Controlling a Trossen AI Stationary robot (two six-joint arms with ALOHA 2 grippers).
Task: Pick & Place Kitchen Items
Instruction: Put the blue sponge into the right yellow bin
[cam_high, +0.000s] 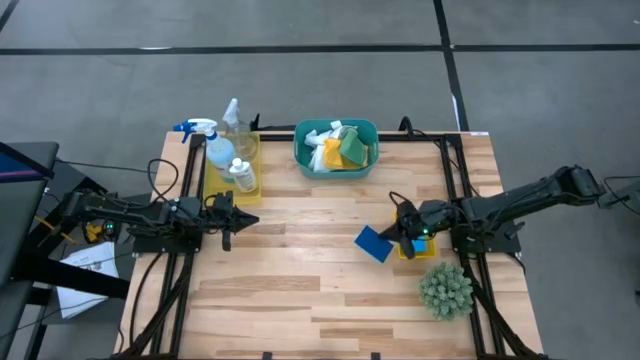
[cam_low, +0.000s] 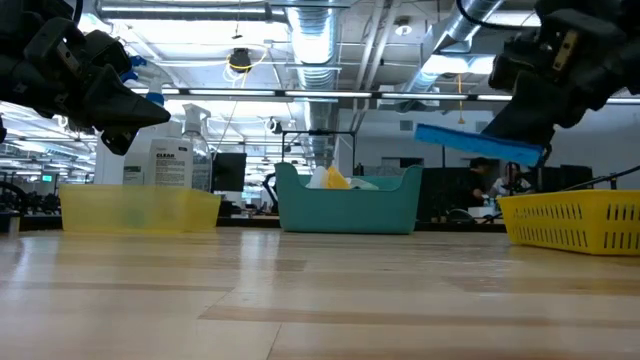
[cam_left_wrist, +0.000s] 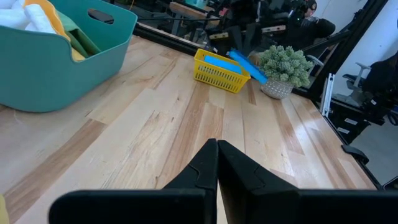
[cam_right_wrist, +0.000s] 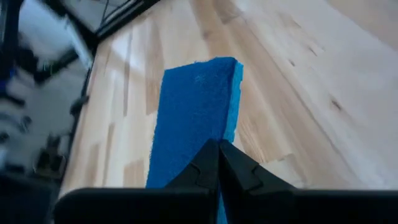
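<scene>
The right claw (cam_high: 402, 240) is pinching a dark-blue sponge (cam_high: 373, 243) by its edge and holding it in the air above the worktop (cam_high: 300, 270), just beside the small yellow basket (cam_high: 418, 249). In the low view the sponge is hanging well clear of the wood, almost flat, with one end sticking out past the claw. The sponge is looking thin and rectangular, with a rough fibre face of deep blue and a lighter blue side; it is seeming soft, so I think it can bend a little under the grip. The left claw (cam_high: 236, 219) is pressed together and holding nothing, waiting over the worktop near the long yellow tray (cam_high: 213, 190). In this tray the spray bottle (cam_high: 205, 135) with blue trigger, a small clear bottle (cam_high: 233, 117) and a small white bottle (cam_high: 241, 174) are standing. The teal basin (cam_high: 336, 128) is holding white, yellow and green cloths (cam_high: 340, 148). Another light-blue sponge is lying inside the small yellow basket, as the left wrist view is showing. I am judging that the task is somewhere in the middle: one sponge is in transport now, and the bottles and cloths are perhaps still waiting for moving, but I cannot tell which places are final.
</scene>
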